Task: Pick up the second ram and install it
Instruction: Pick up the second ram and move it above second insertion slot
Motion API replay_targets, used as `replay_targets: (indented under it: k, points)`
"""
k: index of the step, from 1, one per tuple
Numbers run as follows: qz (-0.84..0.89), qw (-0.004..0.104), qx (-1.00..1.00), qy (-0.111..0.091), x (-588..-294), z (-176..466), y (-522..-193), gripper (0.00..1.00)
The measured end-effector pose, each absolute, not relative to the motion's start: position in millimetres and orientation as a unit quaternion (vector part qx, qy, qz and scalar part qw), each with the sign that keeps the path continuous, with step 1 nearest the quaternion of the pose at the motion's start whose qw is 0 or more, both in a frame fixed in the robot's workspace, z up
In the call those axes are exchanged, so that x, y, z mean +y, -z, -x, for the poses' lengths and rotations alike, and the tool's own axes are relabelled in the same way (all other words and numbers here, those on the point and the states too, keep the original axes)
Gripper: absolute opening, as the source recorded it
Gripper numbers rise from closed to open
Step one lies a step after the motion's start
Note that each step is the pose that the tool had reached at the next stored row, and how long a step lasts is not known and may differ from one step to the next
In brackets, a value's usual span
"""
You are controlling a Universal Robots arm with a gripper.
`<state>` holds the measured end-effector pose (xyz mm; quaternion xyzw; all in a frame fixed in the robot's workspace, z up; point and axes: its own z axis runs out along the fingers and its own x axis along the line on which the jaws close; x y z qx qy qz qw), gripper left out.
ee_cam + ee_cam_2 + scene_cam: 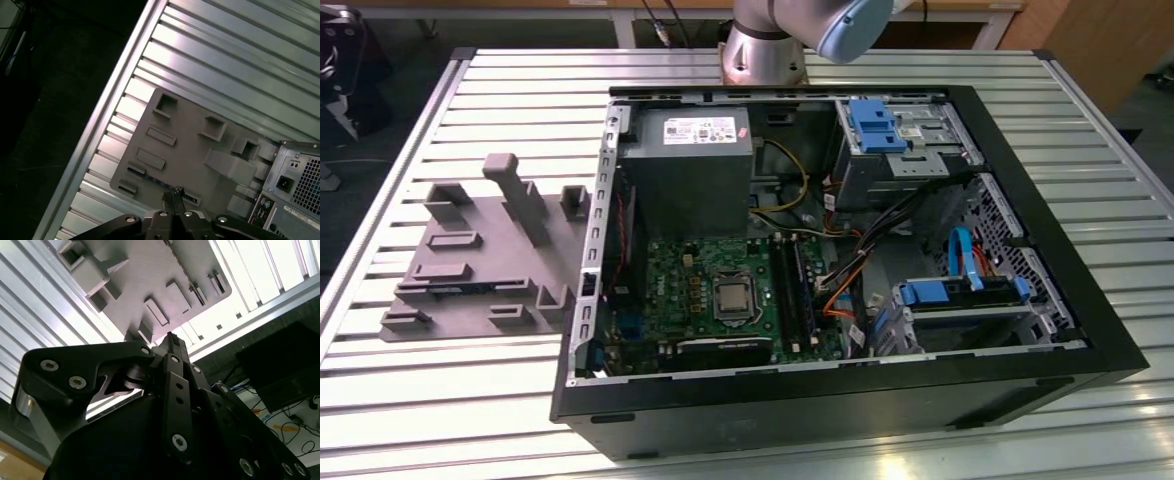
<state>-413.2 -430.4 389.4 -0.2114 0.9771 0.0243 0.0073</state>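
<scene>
1. Location of the part. The second ram (150, 178) lies in a shallow slot near one edge of the grey holder block (200, 150). It shows as a thin dark blue strip with one long edge exposed. In the exterior view the holder block sits on the slatted table (494, 100) at the exterior view's left, just beside the open computer case (854, 410).

2. Gripper state. In the first wrist view the gripper (172, 194) hangs above the holder block, its tip roughly over the end of the strip nearest the case. The jaws stand closed, tip against tip, with nothing between them. The second wrist view shows the same closed tip (170, 338) clear of the block, not touching it.

3. Step in hand. This appears to be the approach to the pick; the part has not been lifted.

4. Doing it well (judgement).
- The closed jaws cannot straddle the board, so they need enough opening to clear its thickness.
- The fingers should grip across the flat faces, near mid-length, so the stick hangs level.
- The descent should run parallel to the slot walls, which probably leave little room.

5. Destination. The long black slots (790, 285) lie on the green motherboard (707, 270) inside the case. Whether one is already filled cannot be told.
</scene>
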Motion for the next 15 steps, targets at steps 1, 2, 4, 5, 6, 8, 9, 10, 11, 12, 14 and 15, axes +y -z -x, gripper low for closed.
replay_targets:
  k: [1,2,4,5,6,8,9,10,11,12,14,15]
  points:
    - [0.215,0.007,0.976,-0.024,-430.4,413.4,-389.4,0.11]
    - [0.219,0.007,0.975,-0.024,-430.4,413.6,-389.4,0.11]
    - [0.227,0.007,0.973,-0.024,-430.4,414.0,-389.4,0.11]
    - [0.231,0.007,0.973,-0.024,-430.4,414.1,-389.4,0.11]
    - [0.235,0.007,0.972,-0.024,-430.4,414.3,-389.4,0.11]
    - [0.242,0.006,0.970,-0.024,-430.4,414.5,-389.4,0.11]
    - [0.243,0.006,0.970,-0.024,-430.4,414.5,-389.5,0.11]
    - [0.244,0.006,0.970,-0.024,-430.4,414.5,-389.5,0.11]
    - [0.244,0.006,0.970,-0.024,-430.4,414.5,-389.5,0.11]
    - [0.244,0.006,0.969,-0.024,-430.4,414.5,-389.4,0.11]
    - [0.244,0.006,0.969,-0.025,-430.4,414.5,-389.4,0.11]
    - [0.244,0.006,0.969,-0.024,-430.4,414.5,-389.4,0.11]
